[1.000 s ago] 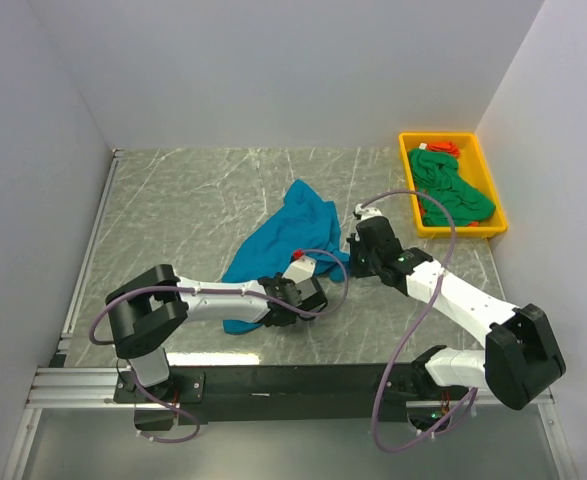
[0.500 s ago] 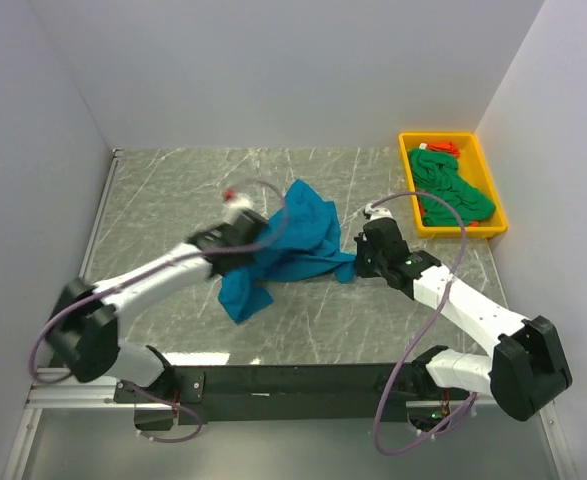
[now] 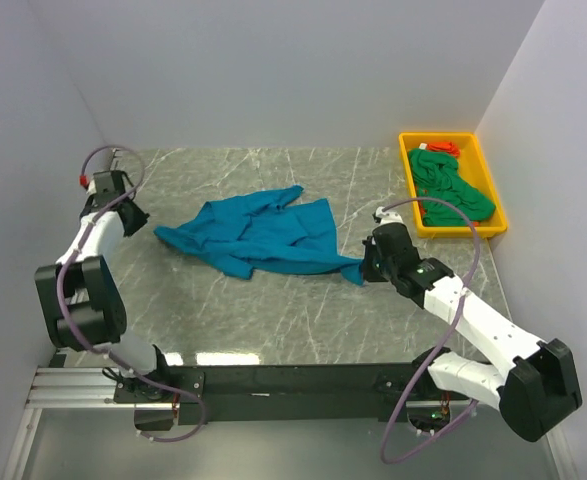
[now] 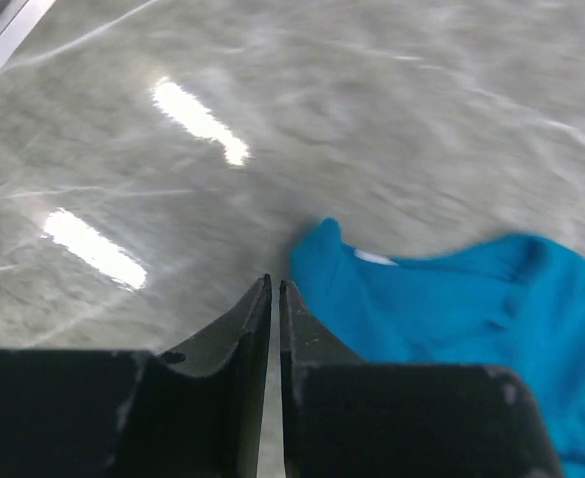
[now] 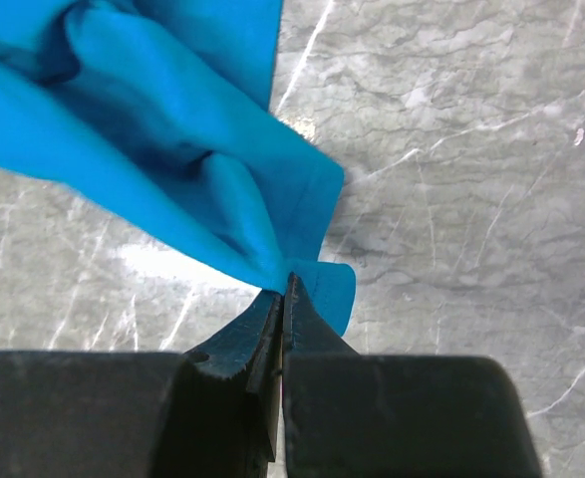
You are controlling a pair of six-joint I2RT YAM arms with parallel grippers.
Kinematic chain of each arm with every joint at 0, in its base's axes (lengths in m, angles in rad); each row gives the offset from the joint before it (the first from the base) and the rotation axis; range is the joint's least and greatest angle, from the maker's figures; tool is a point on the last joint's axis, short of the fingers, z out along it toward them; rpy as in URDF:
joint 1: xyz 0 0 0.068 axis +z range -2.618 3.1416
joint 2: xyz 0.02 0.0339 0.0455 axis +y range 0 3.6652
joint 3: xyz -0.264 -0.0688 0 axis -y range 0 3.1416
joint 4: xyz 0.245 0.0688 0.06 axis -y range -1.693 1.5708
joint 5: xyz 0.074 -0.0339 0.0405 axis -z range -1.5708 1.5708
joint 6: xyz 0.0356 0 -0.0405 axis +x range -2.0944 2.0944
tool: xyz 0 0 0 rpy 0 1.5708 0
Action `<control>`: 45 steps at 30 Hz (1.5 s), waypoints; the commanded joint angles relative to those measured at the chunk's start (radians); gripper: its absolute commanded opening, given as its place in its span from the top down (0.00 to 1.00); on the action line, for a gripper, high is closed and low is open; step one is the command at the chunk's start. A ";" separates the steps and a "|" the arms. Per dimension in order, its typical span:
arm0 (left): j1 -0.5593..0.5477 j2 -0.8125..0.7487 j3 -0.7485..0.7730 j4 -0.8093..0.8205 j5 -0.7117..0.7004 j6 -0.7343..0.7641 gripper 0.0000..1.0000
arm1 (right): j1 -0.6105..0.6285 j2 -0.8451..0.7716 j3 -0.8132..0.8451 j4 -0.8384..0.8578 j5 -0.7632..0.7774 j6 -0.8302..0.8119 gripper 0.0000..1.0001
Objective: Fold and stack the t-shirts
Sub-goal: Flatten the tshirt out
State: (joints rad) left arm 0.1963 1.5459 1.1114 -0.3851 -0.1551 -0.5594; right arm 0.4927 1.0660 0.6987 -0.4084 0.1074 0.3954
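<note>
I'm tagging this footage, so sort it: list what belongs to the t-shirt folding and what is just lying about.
Belongs to the job:
teal-blue t-shirt
green t-shirt
red-orange piece
yellow bin

Just lying about:
nothing

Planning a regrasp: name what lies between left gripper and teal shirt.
Only a short strip of bare table separates left gripper from teal shirt, per the top view.
</note>
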 commanded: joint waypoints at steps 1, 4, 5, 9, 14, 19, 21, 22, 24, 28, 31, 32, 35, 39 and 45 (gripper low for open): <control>0.099 0.037 -0.033 0.106 0.117 -0.023 0.85 | -0.008 -0.040 -0.021 -0.016 -0.028 0.010 1.00; 0.219 0.092 -0.041 0.146 0.189 -0.062 0.84 | -0.008 -0.052 -0.037 -0.023 -0.038 0.025 1.00; 0.227 0.109 -0.035 0.149 0.199 -0.063 0.84 | -0.008 -0.055 -0.041 -0.026 -0.037 0.028 1.00; 0.213 0.171 -0.008 0.133 0.313 -0.059 0.76 | -0.008 -0.041 -0.045 -0.029 -0.028 0.039 1.00; 0.026 0.002 -0.071 0.066 0.203 -0.046 0.19 | -0.008 -0.026 -0.033 -0.017 -0.034 0.040 1.00; -0.161 -0.255 -0.227 0.034 0.114 -0.140 0.13 | -0.008 -0.018 -0.036 0.000 -0.041 0.039 1.00; -0.192 -0.345 -0.275 0.025 0.092 -0.193 0.14 | -0.009 -0.014 -0.038 0.002 -0.040 0.036 1.00; -0.249 -0.369 -0.324 0.019 0.092 -0.215 0.14 | -0.006 -0.014 -0.039 0.003 -0.041 0.034 1.00; -0.287 -0.439 -0.378 0.028 0.106 -0.290 0.16 | -0.008 -0.014 -0.042 0.013 -0.041 0.034 1.00; -0.354 -0.527 -0.508 0.077 0.048 -0.402 0.19 | -0.008 -0.014 -0.050 0.032 -0.052 0.034 1.00; -0.354 -0.521 -0.539 0.106 0.046 -0.456 0.21 | -0.008 -0.014 -0.057 0.042 -0.066 0.036 1.00; -0.354 -0.498 -0.541 0.121 0.048 -0.467 0.21 | -0.008 -0.017 -0.059 0.043 -0.069 0.036 1.00; -0.353 -0.448 -0.542 0.159 0.029 -0.497 0.24 | -0.008 -0.027 -0.073 0.051 -0.068 0.036 1.00; -0.354 -0.406 -0.547 0.221 0.012 -0.540 0.29 | -0.008 -0.034 -0.085 0.054 -0.058 0.026 1.00; -0.354 -0.330 -0.522 0.252 -0.003 -0.557 0.40 | -0.008 -0.034 -0.088 0.057 -0.044 0.019 1.00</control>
State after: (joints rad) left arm -0.1566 1.1877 0.5629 -0.1913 -0.1303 -1.0874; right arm 0.4908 1.0527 0.6163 -0.3855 0.0422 0.4255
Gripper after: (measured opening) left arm 0.609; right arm 0.010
